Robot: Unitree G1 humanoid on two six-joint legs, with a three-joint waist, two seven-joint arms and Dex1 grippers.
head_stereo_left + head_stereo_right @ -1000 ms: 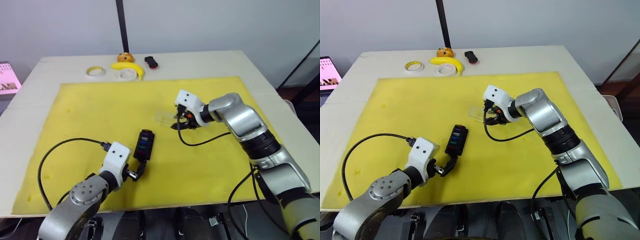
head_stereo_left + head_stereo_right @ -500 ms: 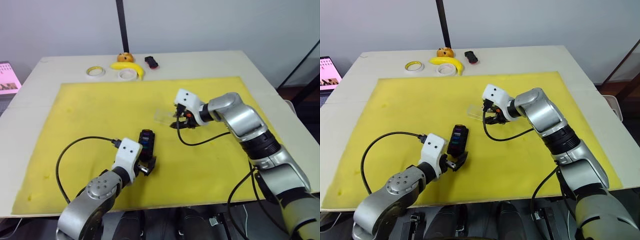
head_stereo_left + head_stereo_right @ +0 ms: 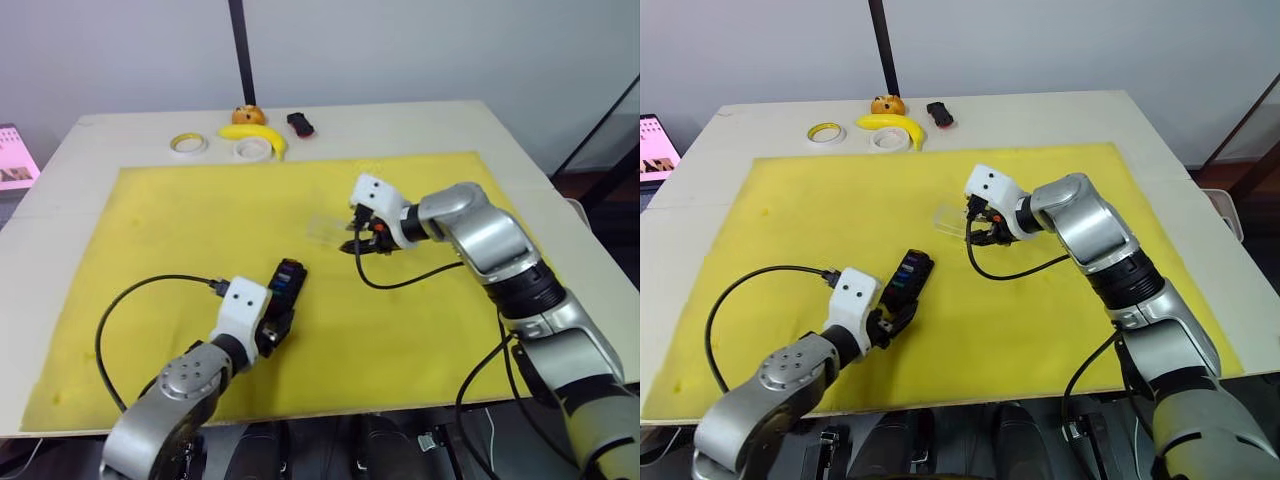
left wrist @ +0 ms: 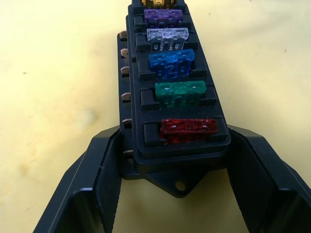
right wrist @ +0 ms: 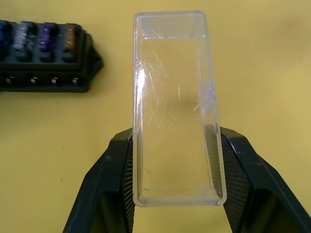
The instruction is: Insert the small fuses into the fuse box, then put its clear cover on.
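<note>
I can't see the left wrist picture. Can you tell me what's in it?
The left claw has its two black fingers on either side of the near end of the black fuse box, which lies on a yellow mat. Small fuses sit in its slots: red nearest, then green, blue, clear-grey and purple.

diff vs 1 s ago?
The left gripper moved forward from beside the fuse box to its near end; its jaws now close around that end. The right gripper holds the clear cover as before. Fuses stay seated.
</note>
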